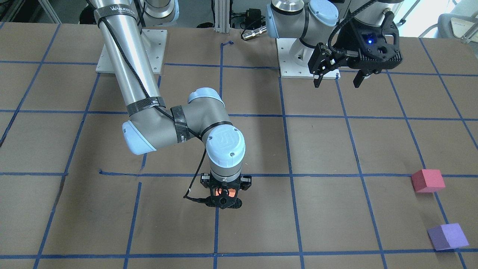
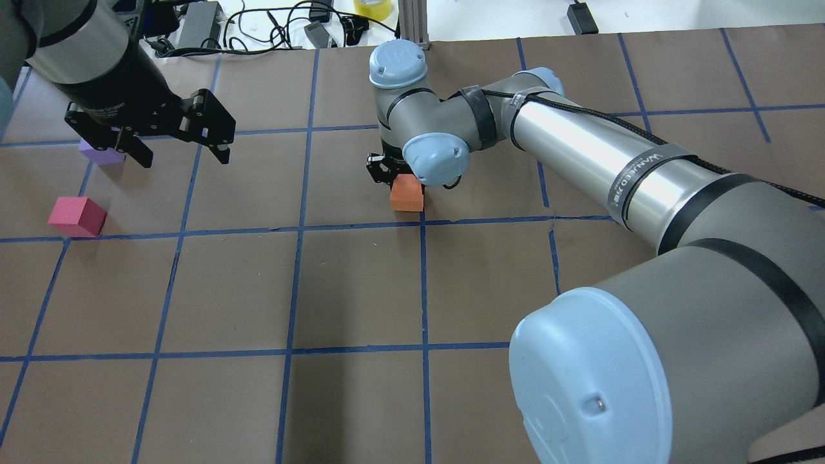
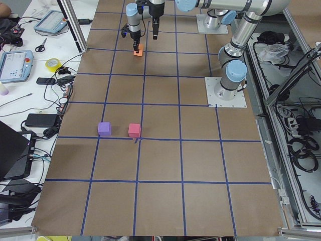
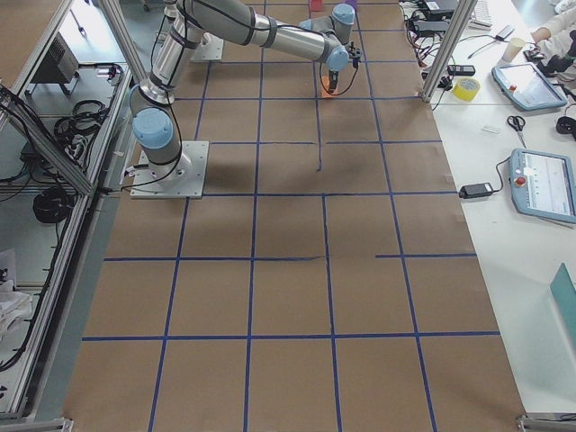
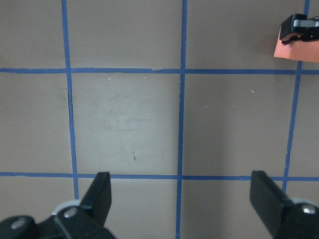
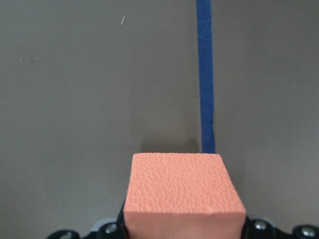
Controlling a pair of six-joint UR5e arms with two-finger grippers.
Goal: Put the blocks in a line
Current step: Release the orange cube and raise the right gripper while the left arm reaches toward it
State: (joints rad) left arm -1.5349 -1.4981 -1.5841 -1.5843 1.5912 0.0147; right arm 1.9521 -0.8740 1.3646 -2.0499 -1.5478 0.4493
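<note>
My right gripper is shut on the orange block at the table's middle, beside a blue tape line. The right wrist view shows the orange block between the fingers, low over the brown surface; I cannot tell if it touches. My left gripper is open and empty, held above the table; its fingers stand wide apart. The red-pink block and the purple block lie side by side on my left end of the table. The left gripper partly hides the purple block in the overhead view.
The brown table carries a grid of blue tape lines. Two arm mount plates sit at my side of the table. Cables and a yellow tape roll lie beyond the far edge.
</note>
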